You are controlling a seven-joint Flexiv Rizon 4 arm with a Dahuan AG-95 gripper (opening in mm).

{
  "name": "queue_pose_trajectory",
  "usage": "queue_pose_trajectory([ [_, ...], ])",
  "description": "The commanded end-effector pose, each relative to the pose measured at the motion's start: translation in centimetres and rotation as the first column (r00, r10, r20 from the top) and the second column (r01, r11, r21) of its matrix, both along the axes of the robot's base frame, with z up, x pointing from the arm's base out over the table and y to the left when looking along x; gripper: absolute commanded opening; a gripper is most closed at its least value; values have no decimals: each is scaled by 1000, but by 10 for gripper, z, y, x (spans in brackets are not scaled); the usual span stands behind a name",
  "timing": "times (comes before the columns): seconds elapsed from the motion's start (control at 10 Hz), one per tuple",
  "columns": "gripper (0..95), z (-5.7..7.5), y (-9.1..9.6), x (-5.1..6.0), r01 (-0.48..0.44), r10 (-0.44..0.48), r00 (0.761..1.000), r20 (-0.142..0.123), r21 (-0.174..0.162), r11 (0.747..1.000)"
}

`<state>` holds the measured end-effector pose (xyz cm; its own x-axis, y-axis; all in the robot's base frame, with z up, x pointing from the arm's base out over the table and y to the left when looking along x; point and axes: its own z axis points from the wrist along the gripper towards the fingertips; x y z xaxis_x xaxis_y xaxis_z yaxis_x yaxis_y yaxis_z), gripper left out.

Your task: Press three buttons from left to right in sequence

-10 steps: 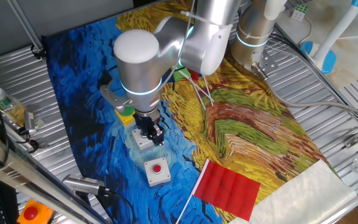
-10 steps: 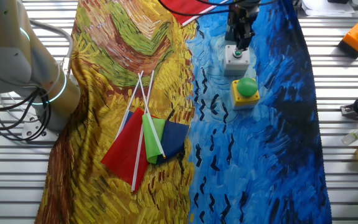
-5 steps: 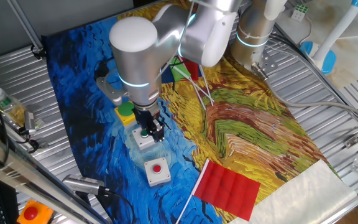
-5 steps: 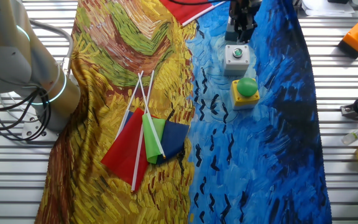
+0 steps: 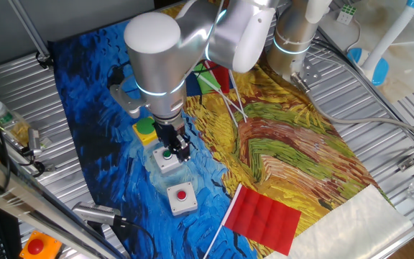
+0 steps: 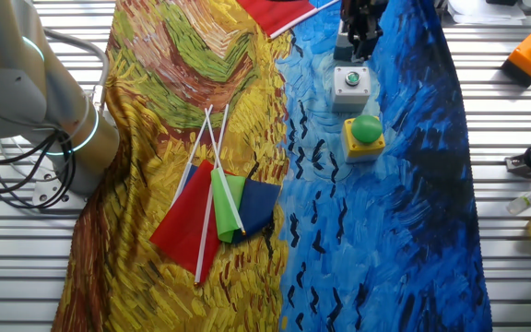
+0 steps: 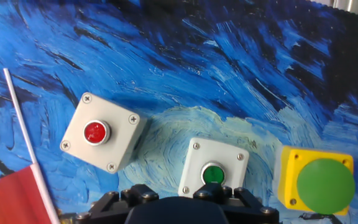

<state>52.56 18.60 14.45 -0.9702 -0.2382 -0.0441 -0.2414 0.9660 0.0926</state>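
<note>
The gripper hovers just above the grey box with the small green button, jaws' state impossible to tell, red-button box beside it.

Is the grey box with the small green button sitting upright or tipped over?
Upright. The grey box with the small green button rests flat on the cloth, button facing up.

The black two-finger gripper is cut by the hand view's bottom edge, fingertips unseen. In one fixed view the silver arm covers only an edge of the yellow box with green dome.
</note>
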Motion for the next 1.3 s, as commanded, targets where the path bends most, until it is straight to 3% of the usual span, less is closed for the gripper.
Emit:
queue_pose_trajectory([
  [0.1,570,1,1,0,1,-1,1000,-3,3,1000],
  [0.7,570,11,17,13,41,-40,999,-22,7,999],
  [1.3,570,5,37,23,98,-98,995,-15,-9,995],
])
